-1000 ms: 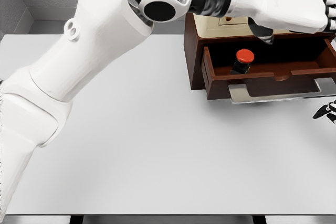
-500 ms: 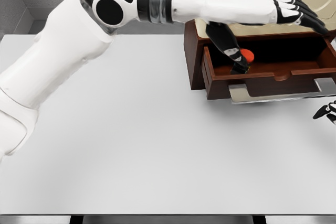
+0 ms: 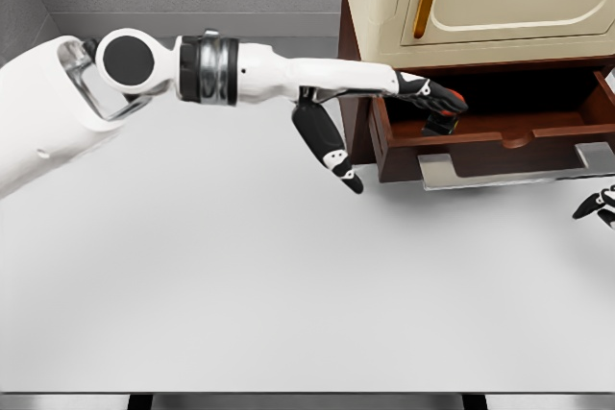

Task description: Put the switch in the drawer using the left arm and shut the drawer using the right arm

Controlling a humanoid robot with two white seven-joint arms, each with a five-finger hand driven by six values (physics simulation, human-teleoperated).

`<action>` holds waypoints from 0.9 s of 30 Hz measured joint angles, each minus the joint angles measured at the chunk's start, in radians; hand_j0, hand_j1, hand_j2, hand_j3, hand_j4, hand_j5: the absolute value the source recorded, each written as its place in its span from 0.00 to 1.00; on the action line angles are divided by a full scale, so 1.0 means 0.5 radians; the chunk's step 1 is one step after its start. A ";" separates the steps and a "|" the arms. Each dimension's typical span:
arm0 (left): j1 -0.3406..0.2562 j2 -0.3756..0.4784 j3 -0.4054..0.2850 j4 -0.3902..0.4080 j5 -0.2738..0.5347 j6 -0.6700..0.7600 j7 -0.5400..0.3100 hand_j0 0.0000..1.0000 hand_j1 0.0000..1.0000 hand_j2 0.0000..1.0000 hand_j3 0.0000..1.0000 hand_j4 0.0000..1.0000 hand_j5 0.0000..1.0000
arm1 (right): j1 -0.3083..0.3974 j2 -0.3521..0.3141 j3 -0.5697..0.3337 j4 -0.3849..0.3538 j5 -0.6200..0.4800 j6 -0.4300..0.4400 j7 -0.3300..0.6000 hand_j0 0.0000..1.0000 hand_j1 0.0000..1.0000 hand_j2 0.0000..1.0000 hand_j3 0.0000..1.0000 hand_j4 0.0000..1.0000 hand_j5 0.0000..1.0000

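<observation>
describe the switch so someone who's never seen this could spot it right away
Find the brown cabinet at the table's far right, under a cream unit, and look into its open drawer. Near the drawer's left end, partly hidden by the left hand, sits the switch. It has a small dark body with a red top, the only red there.
</observation>
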 measured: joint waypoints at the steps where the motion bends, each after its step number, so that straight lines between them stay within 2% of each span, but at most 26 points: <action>1: 0.000 0.006 0.000 0.000 0.043 0.014 0.000 1.00 1.00 1.00 1.00 1.00 1.00 | 0.000 0.001 0.000 0.000 0.000 0.000 0.000 0.45 0.45 0.45 0.45 0.45 0.45; 6: 0.000 -0.058 0.004 0.145 0.111 0.176 0.000 1.00 1.00 1.00 1.00 1.00 1.00 | 0.000 0.002 0.000 0.000 0.000 0.000 0.000 0.45 0.45 0.45 0.45 0.45 0.45; 13: 0.003 -0.166 0.007 0.222 0.111 0.276 0.013 1.00 1.00 1.00 1.00 1.00 1.00 | 0.003 0.008 -0.016 -0.001 0.000 0.000 0.001 0.46 0.46 0.46 0.46 0.46 0.46; 19: 0.006 -0.266 0.020 0.443 0.109 0.272 0.026 1.00 1.00 1.00 1.00 1.00 1.00 | 0.025 0.021 -0.060 -0.003 0.000 0.000 0.003 0.46 0.46 0.46 0.46 0.46 0.46; 27: 0.015 -0.305 0.015 0.501 0.099 0.272 0.025 1.00 1.00 1.00 1.00 1.00 1.00 | 0.052 0.016 -0.070 -0.003 -0.001 0.000 0.003 0.46 0.46 0.46 0.46 0.46 0.46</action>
